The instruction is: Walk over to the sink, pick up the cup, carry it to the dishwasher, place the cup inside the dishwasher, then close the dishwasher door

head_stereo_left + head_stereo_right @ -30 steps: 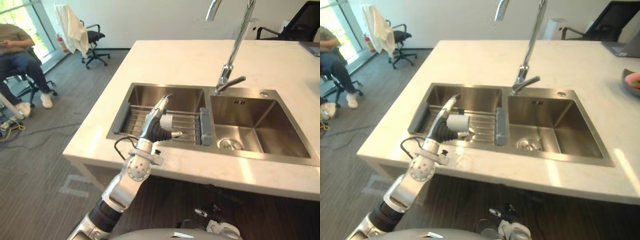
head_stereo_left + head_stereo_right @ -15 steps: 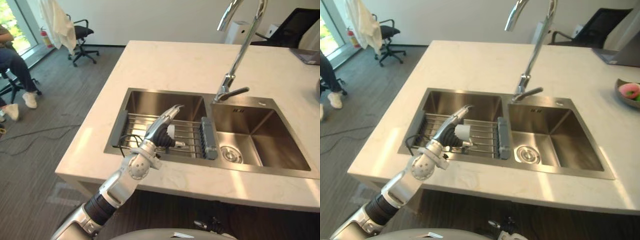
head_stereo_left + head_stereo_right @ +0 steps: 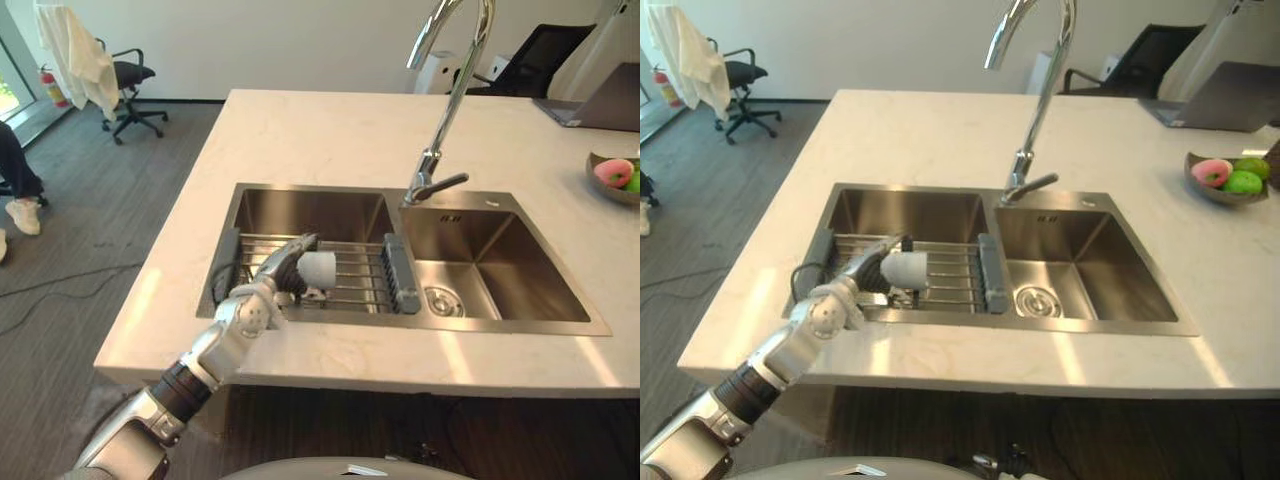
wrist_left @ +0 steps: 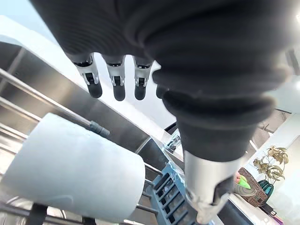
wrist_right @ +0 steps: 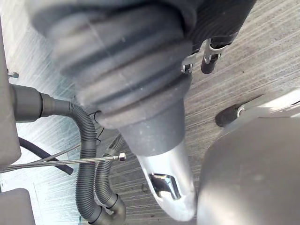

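A pale grey cup (image 3: 318, 268) lies on its side on the wire rack (image 3: 355, 275) across the left basin of the steel sink (image 3: 300, 190). My left hand (image 3: 283, 262) reaches over the sink's front rim and sits just to the left of the cup, close beside it. In the left wrist view its fingers (image 4: 117, 79) run straight above the cup (image 4: 75, 168) and the thumb (image 4: 206, 187) stands apart, so nothing is held. My right hand (image 5: 140, 93) hangs low beside the cabinet, relaxed and holding nothing.
A tall curved faucet (image 3: 445, 110) stands between the two basins. A blue-grey end bar (image 3: 398, 272) closes the rack's right side. A fruit bowl (image 3: 1225, 180) and laptop (image 3: 1220, 95) sit far right on the counter. Grey hoses (image 5: 89, 154) run beside my right hand.
The camera has swung, shifting the whole scene. My left hand has dropped lower onto the rack, and the cup now shows beside its palm rather than behind it.
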{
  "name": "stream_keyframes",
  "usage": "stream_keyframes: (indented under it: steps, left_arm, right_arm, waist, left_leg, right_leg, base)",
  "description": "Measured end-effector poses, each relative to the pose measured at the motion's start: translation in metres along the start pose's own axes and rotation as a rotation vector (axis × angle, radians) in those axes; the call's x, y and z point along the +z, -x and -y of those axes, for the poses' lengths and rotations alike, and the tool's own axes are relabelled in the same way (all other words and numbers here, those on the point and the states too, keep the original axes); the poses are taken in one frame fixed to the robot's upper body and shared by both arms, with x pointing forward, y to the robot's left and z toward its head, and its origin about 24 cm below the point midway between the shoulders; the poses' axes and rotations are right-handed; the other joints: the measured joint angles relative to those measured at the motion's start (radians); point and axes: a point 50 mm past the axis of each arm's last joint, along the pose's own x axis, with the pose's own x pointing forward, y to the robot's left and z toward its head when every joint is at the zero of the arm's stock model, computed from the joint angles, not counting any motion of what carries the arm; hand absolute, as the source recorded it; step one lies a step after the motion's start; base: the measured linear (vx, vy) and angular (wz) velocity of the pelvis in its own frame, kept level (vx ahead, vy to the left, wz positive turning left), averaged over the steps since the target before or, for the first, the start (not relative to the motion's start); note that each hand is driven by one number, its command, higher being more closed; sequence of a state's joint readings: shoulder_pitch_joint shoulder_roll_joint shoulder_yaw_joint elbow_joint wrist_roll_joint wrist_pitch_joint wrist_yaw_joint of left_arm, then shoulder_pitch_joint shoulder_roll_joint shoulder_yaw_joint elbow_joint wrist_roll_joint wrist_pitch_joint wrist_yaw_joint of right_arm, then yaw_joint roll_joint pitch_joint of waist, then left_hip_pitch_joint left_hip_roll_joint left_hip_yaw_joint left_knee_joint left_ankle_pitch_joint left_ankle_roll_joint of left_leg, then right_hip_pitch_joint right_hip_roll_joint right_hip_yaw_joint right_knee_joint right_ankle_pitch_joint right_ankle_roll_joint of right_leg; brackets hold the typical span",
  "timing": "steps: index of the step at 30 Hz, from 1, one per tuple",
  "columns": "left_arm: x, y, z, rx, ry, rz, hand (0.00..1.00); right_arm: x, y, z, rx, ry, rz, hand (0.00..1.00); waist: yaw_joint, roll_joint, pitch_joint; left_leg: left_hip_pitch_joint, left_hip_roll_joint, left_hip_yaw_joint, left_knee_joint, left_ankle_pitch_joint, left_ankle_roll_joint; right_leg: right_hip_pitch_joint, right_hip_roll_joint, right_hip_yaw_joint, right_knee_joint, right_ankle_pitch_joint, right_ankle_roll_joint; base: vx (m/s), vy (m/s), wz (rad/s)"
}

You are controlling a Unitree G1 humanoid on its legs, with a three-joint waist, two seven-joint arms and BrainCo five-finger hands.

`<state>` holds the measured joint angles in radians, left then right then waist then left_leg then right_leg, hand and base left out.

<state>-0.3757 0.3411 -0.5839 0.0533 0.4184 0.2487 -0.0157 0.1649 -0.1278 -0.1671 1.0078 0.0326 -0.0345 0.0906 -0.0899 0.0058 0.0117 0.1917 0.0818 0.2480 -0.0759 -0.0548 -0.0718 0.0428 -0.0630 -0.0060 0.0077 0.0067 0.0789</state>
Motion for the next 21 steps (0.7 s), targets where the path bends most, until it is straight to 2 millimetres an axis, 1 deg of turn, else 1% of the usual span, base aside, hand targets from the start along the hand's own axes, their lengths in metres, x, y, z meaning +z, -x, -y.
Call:
stream_keyframes:
  steps: [1,2,4,6,9,13,15,18,21]
  left_arm:
    - [-0.001,-0.001,-0.004,0.012,-0.006,-0.007,0.0]
    - [-0.005,-0.003,-0.011,0.034,-0.003,-0.024,0.0]
    - [-0.009,-0.004,-0.016,0.046,-0.02,-0.038,0.0]
    - [-0.011,-0.005,-0.02,0.05,-0.033,-0.045,0.0]
    - [-0.015,-0.005,-0.02,0.042,-0.084,-0.058,0.0]
    - [-0.027,-0.005,-0.016,-0.005,-0.191,-0.119,0.0]
    - [-0.029,-0.007,-0.016,-0.027,-0.237,-0.135,0.0]
    - [-0.028,-0.011,-0.023,-0.059,-0.327,-0.137,0.0]
    - [-0.032,-0.014,-0.03,-0.07,-0.361,-0.171,0.0]
  right_arm:
    - [0.0,0.0,0.0,0.002,0.0,0.0,0.0]
    - [0.001,-0.001,-0.001,0.007,-0.001,0.002,0.0]
    - [0.002,-0.001,-0.002,0.014,-0.001,0.002,0.0]
    - [0.002,-0.001,-0.002,0.016,-0.002,-0.005,0.0]
    - [0.0,-0.001,-0.002,0.02,-0.004,-0.012,0.0]
    - [-0.002,-0.001,-0.002,0.026,-0.01,-0.026,0.0]
    - [-0.003,-0.001,-0.002,0.03,-0.014,-0.03,0.0]
    - [-0.003,-0.001,0.0,0.025,-0.026,-0.032,0.0]
    - [-0.003,-0.001,0.002,0.019,-0.039,-0.03,0.0]
  waist:
    - [-0.004,-0.001,0.0]
    - [-0.016,-0.003,0.001]
    - [-0.025,-0.004,0.002]
    - [-0.026,-0.004,0.002]
    - [-0.036,-0.004,0.002]
    - [-0.046,-0.002,0.002]
    - [-0.051,-0.003,0.002]
    - [-0.056,0.0,0.004]
    - [-0.073,0.011,0.008]
  left_leg:
    - [0.0,-0.001,0.002,0.0,-0.001,0.001]
    - [0.001,-0.003,0.005,0.0,-0.002,0.002]
    - [0.003,-0.003,0.018,0.0,-0.003,0.002]
    - [0.003,-0.003,0.029,0.0,-0.004,0.002]
    - [0.005,-0.003,0.035,0.0,-0.004,0.002]
    - [0.025,-0.002,0.056,0.0,-0.009,0.0]
    - [0.025,-0.002,0.059,0.0,-0.009,-0.001]
    - [0.023,-0.002,0.065,0.0,-0.009,-0.001]
    - [0.024,-0.001,0.073,0.0,-0.012,-0.003]
  right_leg:
    - [0.001,-0.001,0.003,-0.002,0.001,0.0]
    - [-0.001,-0.001,0.008,-0.005,0.004,0.0]
    - [0.0,0.0,0.017,-0.012,0.01,0.001]
    - [0.001,0.0,0.026,-0.025,0.02,0.001]
    - [0.002,0.002,0.032,-0.032,0.026,-0.001]
    - [0.01,0.007,0.051,-0.037,0.031,-0.004]
    - [0.009,0.007,0.054,-0.041,0.034,-0.004]
    - [0.01,0.008,0.059,-0.052,0.041,-0.002]
    - [0.01,0.011,0.068,-0.06,0.046,-0.002]
  base:
    - [-0.01,0.005,-0.15]
    - [0.0,-0.002,-0.1]
    - [-0.02,-0.006,-0.13]
    - [-0.03,-0.011,-0.17]
    - [-0.04,-0.024,-0.08]
    - [-0.06,-0.027,-0.13]
    - [-0.07,-0.031,-0.09]
    - [-0.04,-0.033,-0.06]
    - [-0.01,-0.026,-0.08]
